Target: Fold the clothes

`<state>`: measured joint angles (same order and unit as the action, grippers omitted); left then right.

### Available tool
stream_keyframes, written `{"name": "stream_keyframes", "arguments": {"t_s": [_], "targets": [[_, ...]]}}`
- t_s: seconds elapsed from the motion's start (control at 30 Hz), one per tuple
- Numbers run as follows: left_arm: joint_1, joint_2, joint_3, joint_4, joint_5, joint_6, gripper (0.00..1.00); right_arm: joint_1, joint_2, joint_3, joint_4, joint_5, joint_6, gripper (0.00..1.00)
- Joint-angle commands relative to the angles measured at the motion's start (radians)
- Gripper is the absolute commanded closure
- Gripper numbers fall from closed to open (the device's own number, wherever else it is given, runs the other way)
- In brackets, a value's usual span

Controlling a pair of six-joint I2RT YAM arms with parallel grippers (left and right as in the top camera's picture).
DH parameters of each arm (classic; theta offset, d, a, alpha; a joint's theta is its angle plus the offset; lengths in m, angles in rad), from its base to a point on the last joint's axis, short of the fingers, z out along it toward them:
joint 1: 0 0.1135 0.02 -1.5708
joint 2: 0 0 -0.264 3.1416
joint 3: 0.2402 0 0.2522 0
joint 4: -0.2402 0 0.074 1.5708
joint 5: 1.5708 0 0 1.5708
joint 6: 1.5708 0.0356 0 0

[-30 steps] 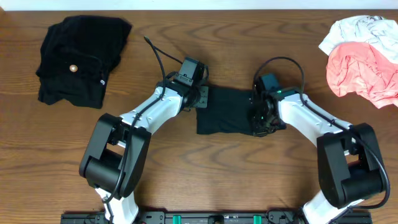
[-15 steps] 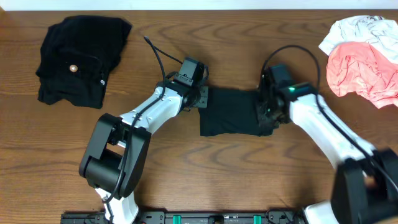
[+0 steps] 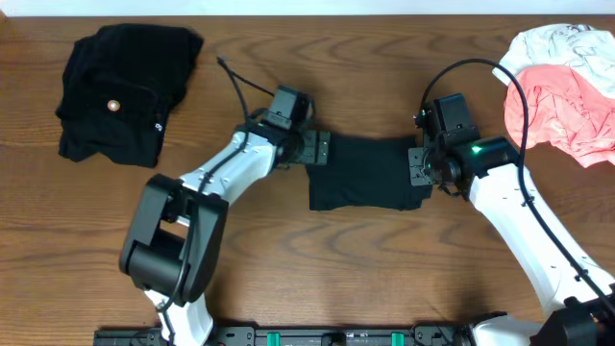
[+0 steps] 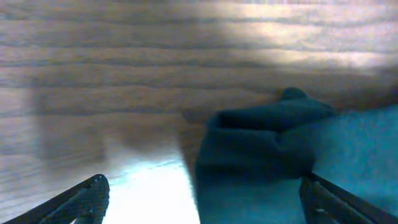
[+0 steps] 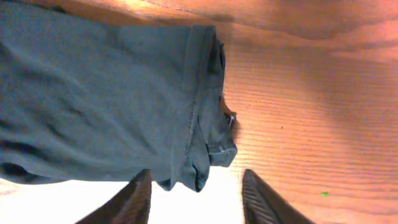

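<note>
I see the black shirt lying folded on the table. My left gripper sits at the shirt's left edge, jaws spread wide, holding nothing. My right gripper sits at its right edge, jaws partly apart, empty too.

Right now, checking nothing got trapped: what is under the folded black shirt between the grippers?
Only wooden table shows around the black shirt, nothing poking out; what lies beneath is covered.

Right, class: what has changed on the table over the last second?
The left tool opened wide in place; the right tool opened and pulled back rightward, both releasing the folded black shirt. The shirt, the black pile and the pink and white garments stayed put.
</note>
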<state>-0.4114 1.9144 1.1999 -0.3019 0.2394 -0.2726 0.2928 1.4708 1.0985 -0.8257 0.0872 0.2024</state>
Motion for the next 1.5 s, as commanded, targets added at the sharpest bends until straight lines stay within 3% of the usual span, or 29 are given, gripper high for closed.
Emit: {"name": "stream_keyframes", "arguments": {"t_s": [0.0,0.13,0.3,0.4,0.47,1.2,1.47], "targets": [[0.043,-0.031,-0.005,0.004,0.156,0.02,0.02,-0.006,-0.005,0.014,0.003,0.018,0.003,0.45],[0.062,-0.029,-0.005,-0.011,0.269,0.083,0.02,-0.011,-0.005,0.014,0.017,0.017,0.003,0.44],[0.061,-0.018,-0.005,-0.025,0.393,0.127,0.02,-0.046,-0.005,0.014,0.046,0.009,0.003,0.54],[0.061,-0.006,-0.005,-0.027,0.454,0.127,0.02,-0.068,-0.005,0.014,0.057,-0.027,0.003,0.55],[0.061,0.005,-0.005,-0.034,0.485,0.127,0.02,-0.085,-0.005,0.014,0.061,-0.055,0.003,0.5],[0.171,0.053,-0.005,-0.042,0.442,0.126,0.02,-0.116,-0.005,0.013,0.068,-0.068,-0.001,0.46],[0.121,0.071,-0.005,-0.056,0.454,0.126,0.02,-0.116,-0.005,0.013,0.082,-0.069,-0.001,0.46]]}}
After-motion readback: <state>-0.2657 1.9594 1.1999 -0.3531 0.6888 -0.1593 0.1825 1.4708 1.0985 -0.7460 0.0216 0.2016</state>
